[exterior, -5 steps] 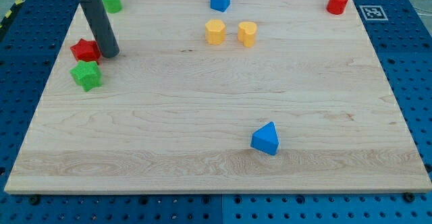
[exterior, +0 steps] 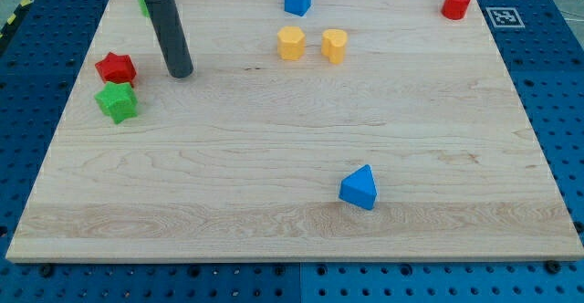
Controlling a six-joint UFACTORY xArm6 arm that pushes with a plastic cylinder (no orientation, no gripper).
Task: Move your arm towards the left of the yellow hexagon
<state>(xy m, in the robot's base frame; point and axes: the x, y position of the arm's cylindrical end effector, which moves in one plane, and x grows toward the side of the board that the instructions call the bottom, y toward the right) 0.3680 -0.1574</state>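
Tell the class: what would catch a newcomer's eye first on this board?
Probably the dark rod at the view's upper left, my tip resting just right of the red star and green star. Next, the pair near the top centre: yellow hexagon beside a yellow heart-like block. A blue triangular block sits alone near the bottom.

Pale wood-grain board (exterior: pixel 274 157) carries yellow hexagon (exterior: pixel 290 43), red star (exterior: pixel 116 67), green star (exterior: pixel 117 101), blue triangle (exterior: pixel 359 188).

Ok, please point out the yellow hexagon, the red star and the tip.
yellow hexagon (exterior: pixel 290 43): camera view, on its top face.
red star (exterior: pixel 115 67): camera view, on its top centre.
my tip (exterior: pixel 181 72): camera view, on the rod's very end.
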